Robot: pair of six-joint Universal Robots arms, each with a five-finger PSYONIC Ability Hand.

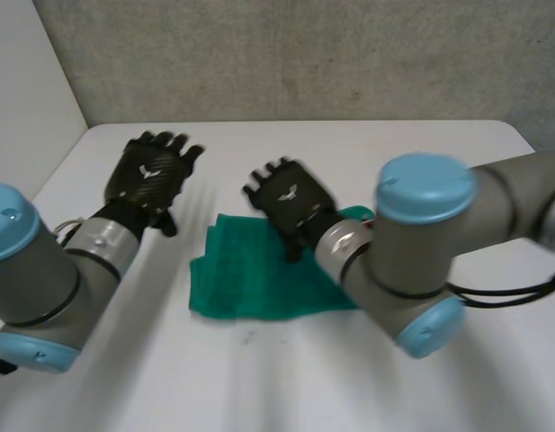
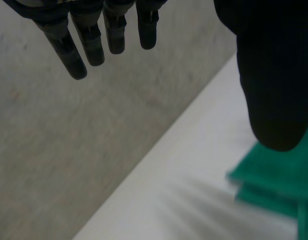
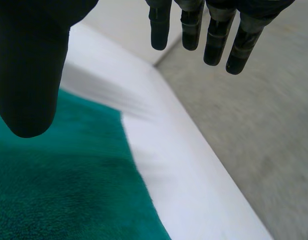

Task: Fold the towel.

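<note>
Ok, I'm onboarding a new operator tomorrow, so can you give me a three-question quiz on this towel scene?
1. True or false: the left hand is gripping the towel.
2. Which hand is nearer the towel? A) the left hand B) the right hand C) both equally
3. Fill in: the fingers of both hands are straight, so both hands count as ____.

Key: 1 false, it holds nothing; 2 B; 3 open.
</note>
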